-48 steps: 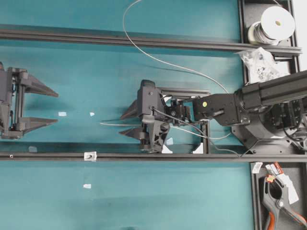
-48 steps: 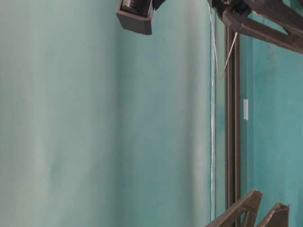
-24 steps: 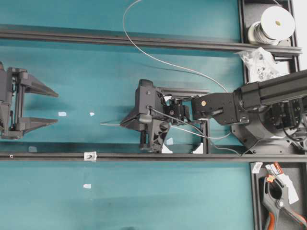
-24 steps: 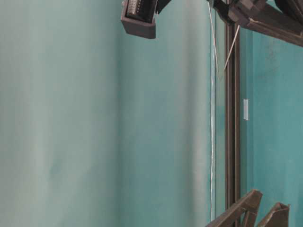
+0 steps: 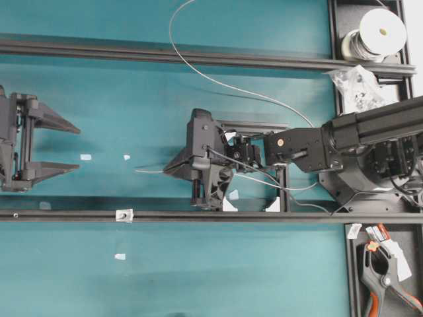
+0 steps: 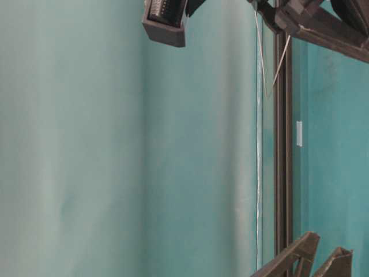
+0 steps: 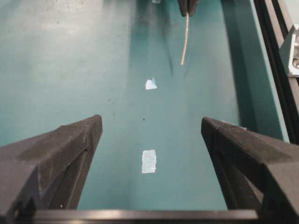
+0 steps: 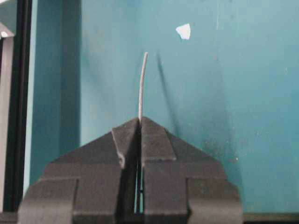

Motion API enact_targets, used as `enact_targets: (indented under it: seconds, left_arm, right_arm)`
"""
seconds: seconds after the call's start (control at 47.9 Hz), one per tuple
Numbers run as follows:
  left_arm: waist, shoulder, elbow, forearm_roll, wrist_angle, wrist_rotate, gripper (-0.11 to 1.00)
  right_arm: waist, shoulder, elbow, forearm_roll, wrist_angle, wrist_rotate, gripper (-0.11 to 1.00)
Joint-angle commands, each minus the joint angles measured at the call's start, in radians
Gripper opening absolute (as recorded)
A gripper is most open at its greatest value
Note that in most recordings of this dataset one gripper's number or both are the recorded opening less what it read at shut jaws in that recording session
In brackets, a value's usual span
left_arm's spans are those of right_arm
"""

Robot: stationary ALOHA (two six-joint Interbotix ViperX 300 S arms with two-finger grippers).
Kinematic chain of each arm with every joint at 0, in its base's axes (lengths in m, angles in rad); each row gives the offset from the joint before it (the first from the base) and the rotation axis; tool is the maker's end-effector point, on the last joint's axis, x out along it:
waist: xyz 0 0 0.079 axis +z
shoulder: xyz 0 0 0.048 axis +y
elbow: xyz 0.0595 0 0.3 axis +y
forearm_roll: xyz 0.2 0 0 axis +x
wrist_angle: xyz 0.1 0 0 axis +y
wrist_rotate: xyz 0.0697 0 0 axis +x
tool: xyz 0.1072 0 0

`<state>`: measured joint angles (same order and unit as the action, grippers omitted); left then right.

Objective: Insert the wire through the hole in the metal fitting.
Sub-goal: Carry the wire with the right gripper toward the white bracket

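Right gripper (image 8: 140, 122) is clamped tight on the wire (image 8: 142, 84), its short free end poking out past the fingertips above the teal table (image 5: 198, 277). Left gripper (image 7: 152, 140) waits wide open, well apart. The metal fitting (image 5: 123, 214) sits on the black rail (image 5: 264, 216).

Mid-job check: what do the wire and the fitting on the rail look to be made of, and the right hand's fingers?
The wire: likely bare metal, dull silvery-grey, thin, holding a slight curve past the shut right hand. The metal fitting: apparently bright, light-catching metal; too small to tell more. The fingers: seemingly matte black plastic with a grainy surface.
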<state>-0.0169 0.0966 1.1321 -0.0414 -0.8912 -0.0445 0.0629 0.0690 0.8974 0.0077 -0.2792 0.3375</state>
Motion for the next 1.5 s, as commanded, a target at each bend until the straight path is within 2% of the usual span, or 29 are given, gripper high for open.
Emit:
enact_targets:
  seconds: [0.0, 0.209, 0.522, 0.96, 1.106, 1.252, 1.482]
  left_arm:
    - [-0.003, -0.009, -0.003, -0.002, -0.005, -0.002, 0.74]
    - [-0.003, -0.009, -0.002, -0.003, -0.003, -0.002, 0.74]
    - [-0.003, -0.009, -0.006, -0.003, -0.005, 0.0, 0.74]
    - [-0.003, -0.029, -0.005, -0.002, -0.003, 0.0, 0.74]
    - [-0.011, -0.051, 0.011, -0.005, -0.005, -0.015, 0.74]
    - [-0.038, -0.057, 0.034, -0.006, -0.043, -0.072, 0.74]
    - [-0.074, -0.054, 0.064, -0.012, -0.147, -0.077, 0.74]
  right_arm:
    - [-0.002, -0.026, -0.017, 0.002, -0.009, -0.003, -0.01]
    - [-0.011, -0.098, -0.011, -0.003, 0.018, -0.012, -0.01]
    - [-0.014, -0.209, -0.018, -0.008, 0.121, -0.043, -0.01]
    - [-0.014, -0.275, -0.009, -0.009, 0.178, -0.043, -0.01]
    - [-0.006, -0.291, 0.014, -0.005, 0.155, -0.035, -0.01]
    - [0.026, -0.327, 0.06, 0.009, 0.086, -0.031, -0.01]
    - [0.078, -0.376, 0.186, 0.115, -0.075, -0.031, -0.01]
